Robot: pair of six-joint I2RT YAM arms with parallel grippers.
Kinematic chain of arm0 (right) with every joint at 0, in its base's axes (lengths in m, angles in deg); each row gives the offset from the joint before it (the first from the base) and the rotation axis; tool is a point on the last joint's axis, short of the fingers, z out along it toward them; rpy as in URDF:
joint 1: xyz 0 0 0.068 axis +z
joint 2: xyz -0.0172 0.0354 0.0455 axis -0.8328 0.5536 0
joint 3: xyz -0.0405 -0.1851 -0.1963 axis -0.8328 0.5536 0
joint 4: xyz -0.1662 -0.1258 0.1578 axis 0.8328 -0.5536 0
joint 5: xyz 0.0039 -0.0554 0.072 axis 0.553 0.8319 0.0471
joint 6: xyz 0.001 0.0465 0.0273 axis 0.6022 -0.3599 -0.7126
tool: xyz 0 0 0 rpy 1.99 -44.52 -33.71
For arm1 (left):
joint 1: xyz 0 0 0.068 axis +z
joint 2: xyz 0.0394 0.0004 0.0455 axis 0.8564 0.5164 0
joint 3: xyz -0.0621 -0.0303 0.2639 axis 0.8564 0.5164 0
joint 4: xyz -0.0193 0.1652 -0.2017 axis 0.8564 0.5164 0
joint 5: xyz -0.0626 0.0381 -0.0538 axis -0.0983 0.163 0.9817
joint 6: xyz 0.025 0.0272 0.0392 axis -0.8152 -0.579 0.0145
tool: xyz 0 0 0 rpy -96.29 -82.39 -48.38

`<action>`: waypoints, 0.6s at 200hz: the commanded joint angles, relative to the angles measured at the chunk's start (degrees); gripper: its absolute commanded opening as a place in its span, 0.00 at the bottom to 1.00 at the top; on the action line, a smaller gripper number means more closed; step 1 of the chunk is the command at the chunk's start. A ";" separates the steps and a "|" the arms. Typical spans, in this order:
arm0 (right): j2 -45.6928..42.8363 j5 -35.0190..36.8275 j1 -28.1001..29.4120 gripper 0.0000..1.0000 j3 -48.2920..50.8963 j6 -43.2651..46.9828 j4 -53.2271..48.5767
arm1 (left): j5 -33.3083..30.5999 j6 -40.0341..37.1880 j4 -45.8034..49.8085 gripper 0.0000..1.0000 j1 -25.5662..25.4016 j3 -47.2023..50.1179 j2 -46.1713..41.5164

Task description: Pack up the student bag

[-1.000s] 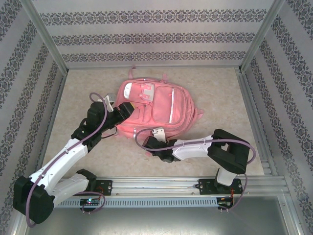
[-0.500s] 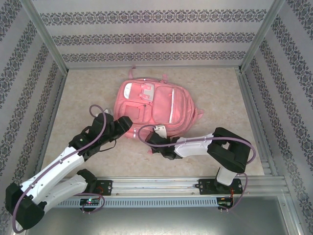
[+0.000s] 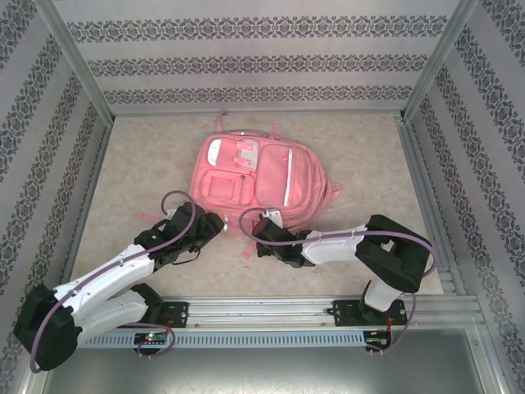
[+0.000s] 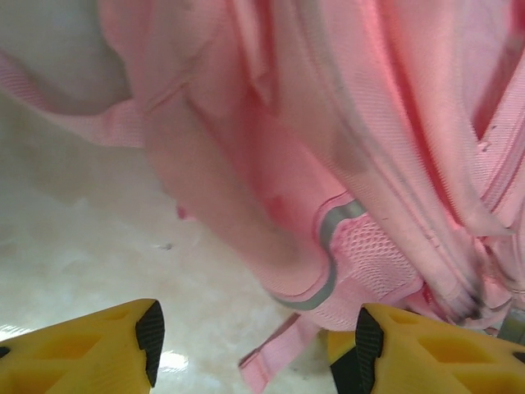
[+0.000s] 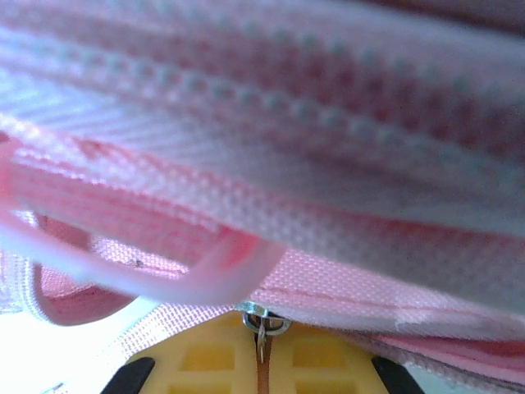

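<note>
The student bag (image 3: 254, 176), a large pink backpack, lies flat in the middle of the table. My left gripper (image 3: 215, 223) is at the bag's near left corner. In the left wrist view it (image 4: 254, 349) is open, its yellow fingers (image 4: 115, 345) either side of a pink strap end (image 4: 275, 357), with the bag's grey-trimmed mesh pocket (image 4: 365, 258) just ahead. My right gripper (image 3: 262, 222) is at the bag's near edge. In the right wrist view it (image 5: 262, 361) is shut on a metal zipper pull (image 5: 264, 320), under the pink fabric (image 5: 328, 246).
Patterned walls (image 3: 262, 66) and metal frame posts (image 3: 78, 66) enclose the table on three sides. A metal rail (image 3: 262, 308) carrying the arm bases runs along the near edge. Bare beige tabletop (image 3: 377, 156) lies right of the bag.
My left arm has swung from the bag's left side down to its near left corner. My right gripper has stayed at the bag's near edge and closed on the zipper pull.
</note>
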 commanded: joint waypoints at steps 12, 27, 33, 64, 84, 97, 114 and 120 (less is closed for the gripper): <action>-0.79 -3.40 -0.09 0.00 1.27 0.63 1.53 | 0.28 -1.05 -10.70 0.60 -0.64 0.84 4.84; -1.00 -3.42 -0.27 0.00 1.40 0.53 1.58 | -0.37 -1.90 -12.24 0.56 -0.41 0.91 7.21; -1.16 -3.53 -0.42 0.00 1.58 0.53 1.58 | -0.89 -2.00 -12.32 0.53 -0.33 0.95 8.20; -2.19 -3.99 -0.93 0.00 2.24 0.87 1.24 | -1.72 -2.72 -14.08 0.34 2.44 1.71 10.92; -2.39 -4.21 -1.52 0.00 2.53 1.41 0.06 | -3.33 -5.40 -12.29 0.11 5.00 0.69 10.90; -3.25 -4.35 -1.93 0.00 3.64 1.45 -0.18 | -4.69 -5.82 -10.28 0.00 6.81 0.52 10.06; -5.12 -3.91 -2.11 0.00 5.42 1.82 -0.38 | -6.19 -5.33 -9.01 0.00 9.07 1.15 8.71; -5.71 -3.71 -2.18 0.00 6.01 2.03 -0.57 | -6.51 -5.38 -8.63 0.00 9.91 1.25 8.37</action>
